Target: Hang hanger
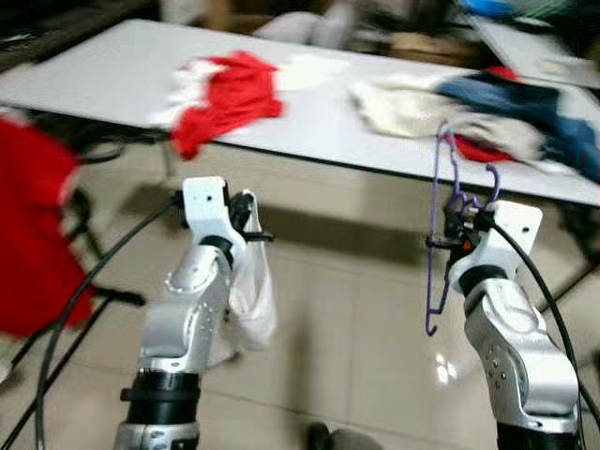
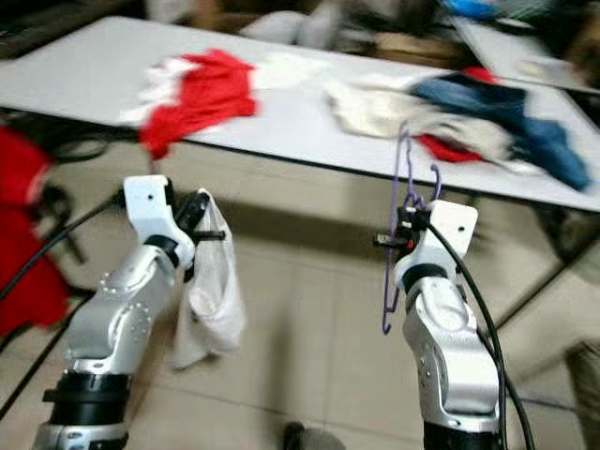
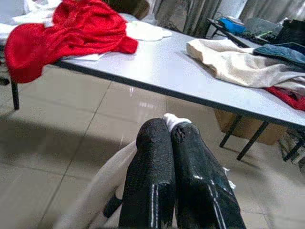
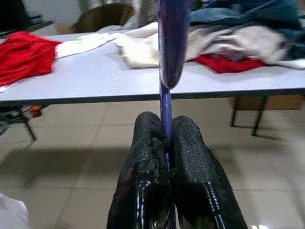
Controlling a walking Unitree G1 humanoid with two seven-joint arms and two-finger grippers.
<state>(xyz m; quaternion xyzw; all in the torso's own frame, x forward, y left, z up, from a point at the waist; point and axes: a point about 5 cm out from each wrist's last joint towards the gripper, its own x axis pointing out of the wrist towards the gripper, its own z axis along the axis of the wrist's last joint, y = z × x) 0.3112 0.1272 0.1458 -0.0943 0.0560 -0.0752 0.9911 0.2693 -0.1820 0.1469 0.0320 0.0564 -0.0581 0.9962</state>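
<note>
Left eye view: grey table (image 1: 309, 131) bearing heaped clothes (image 1: 487, 117) over tiled floor (image 1: 356, 328).

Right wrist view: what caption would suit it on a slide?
Two black fingers pinch a thin purple plastic hanger before a clothes-strewn grey table.

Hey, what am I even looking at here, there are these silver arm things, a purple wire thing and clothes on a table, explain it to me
This is a humanoid robot seen through its own cameras. Two pictures come from its head, looking down at its silver arms; the other two come from each wrist, looking along the black fingers. The right gripper is shut on a purple hanger, held roughly upright. The left gripper is shut on a white cloth that hangs down from it. Ahead stands a grey table with clothes lying on it: a red garment, a cream one and blue denim. Below is a tiled floor.
</note>
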